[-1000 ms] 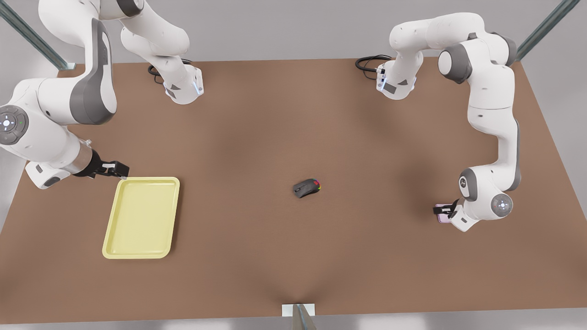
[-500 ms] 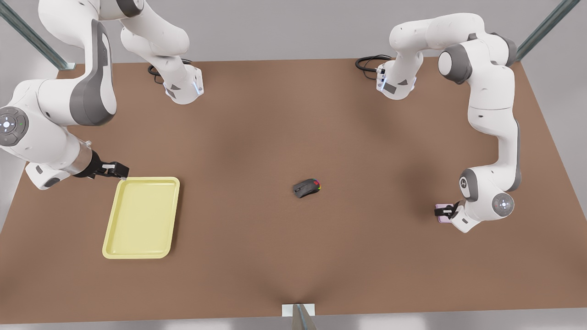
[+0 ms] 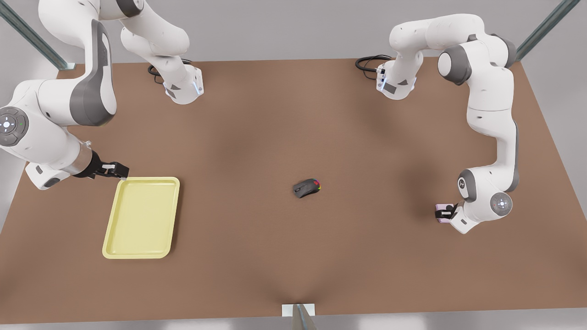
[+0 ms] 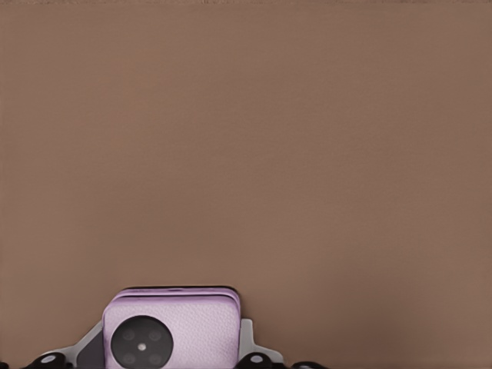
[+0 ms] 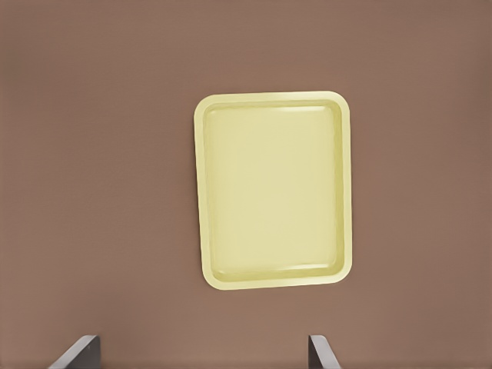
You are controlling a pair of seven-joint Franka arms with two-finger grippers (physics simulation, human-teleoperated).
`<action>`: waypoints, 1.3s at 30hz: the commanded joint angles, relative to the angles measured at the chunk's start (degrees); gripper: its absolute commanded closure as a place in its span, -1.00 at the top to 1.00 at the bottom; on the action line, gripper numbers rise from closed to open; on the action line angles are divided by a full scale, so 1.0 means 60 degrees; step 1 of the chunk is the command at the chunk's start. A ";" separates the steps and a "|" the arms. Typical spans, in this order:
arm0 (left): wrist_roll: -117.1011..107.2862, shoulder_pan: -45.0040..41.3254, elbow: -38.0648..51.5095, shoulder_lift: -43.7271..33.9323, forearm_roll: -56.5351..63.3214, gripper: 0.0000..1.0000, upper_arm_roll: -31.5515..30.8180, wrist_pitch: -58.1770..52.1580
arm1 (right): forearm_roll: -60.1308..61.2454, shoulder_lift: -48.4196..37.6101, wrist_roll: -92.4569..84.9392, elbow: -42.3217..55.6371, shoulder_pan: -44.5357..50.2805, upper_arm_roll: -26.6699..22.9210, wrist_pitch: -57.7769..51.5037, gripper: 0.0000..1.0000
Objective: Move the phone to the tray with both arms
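The pale pink phone (image 3: pixel 440 215) lies flat on the brown table near the front view's right edge. In the left wrist view the phone (image 4: pixel 188 319) shows one round black circle, with a grey finger pressed against each side. My left gripper (image 3: pixel 445 211) is down over it and shut on it. The pale yellow tray (image 3: pixel 142 217) sits at the front view's left, with nothing in it. My right gripper (image 3: pixel 115 170) hovers open just beyond the tray's far left corner. In the right wrist view the tray (image 5: pixel 273 188) lies ahead of the spread fingertips (image 5: pixel 81 350).
A dark grey computer mouse (image 3: pixel 307 187) with coloured lights lies mid-table between phone and tray. Both arm bases (image 3: pixel 183 87) stand at the table's far edge with black cables. A small bracket (image 3: pixel 298 311) sits at the near edge.
The left arm's wrist has shifted slightly and settled lower over the phone, its fingers drawn in against it. The right arm has barely moved.
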 commanded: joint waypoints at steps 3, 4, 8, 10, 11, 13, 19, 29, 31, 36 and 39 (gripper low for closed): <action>0.0012 0.0000 0.0010 -0.0025 0.0006 0.59 0.0000 0.0029 | 0.0020 -0.0025 0.0000 -0.0039 -0.0054 -0.0081 -0.0042 1.00; 0.0012 0.0000 0.0010 -0.0025 0.0006 0.59 0.0000 0.0014 | 0.0020 -0.0083 0.0000 -0.0069 -0.0068 -0.0096 -0.0188 1.00; -0.1422 -0.0263 -0.0005 -0.0464 -0.0067 0.59 -0.0439 -0.0132 | 0.0049 -0.0626 -0.0044 -0.0772 -0.0098 -0.0111 -0.0101 1.00; -0.3618 -0.1727 -0.0049 -0.0976 -0.0140 0.59 -0.0454 -0.0381 | 0.0049 -0.0597 -0.0044 -0.0845 -0.0200 -0.0111 0.0104 1.00; -0.4938 -0.2518 -0.0020 -0.1167 -0.0140 0.59 -0.0454 -0.0659 | 0.0049 -0.0553 -0.0044 -0.0787 -0.0200 -0.0111 0.0090 1.00; -0.6753 -0.3778 0.0404 -0.1182 -0.0125 0.59 -0.0542 -0.1288 | 0.0049 -0.0523 -0.0044 -0.0772 -0.0171 -0.0111 0.0090 1.00; -1.1911 -0.7030 0.2310 -0.0259 -0.0257 0.59 -0.0542 -0.2241 | 0.0049 -0.0377 0.0000 -0.0582 -0.0083 -0.0096 0.0090 1.00; -1.4827 -0.9785 0.5942 0.2259 -0.0374 0.62 -0.0513 -0.1525 | 0.0064 -0.0318 0.0000 -0.0450 -0.0054 -0.0052 0.0031 1.00; -1.4797 -0.9785 0.5957 0.2509 -0.0374 0.62 -0.0498 -0.0514 | 0.0078 -0.0318 0.0000 -0.0435 -0.0054 -0.0037 0.0060 1.00; -1.4856 -0.9902 0.5942 0.2905 -0.0389 1.00 -0.0791 -0.0396 | 0.0122 -0.0318 -0.0015 -0.0406 -0.0024 0.0021 0.0031 1.00; -1.4871 -1.0019 0.5942 0.2920 -0.0389 1.00 -0.0791 -0.0411 | 0.0122 -0.0333 -0.0015 -0.0406 -0.0039 0.0094 -0.0013 1.00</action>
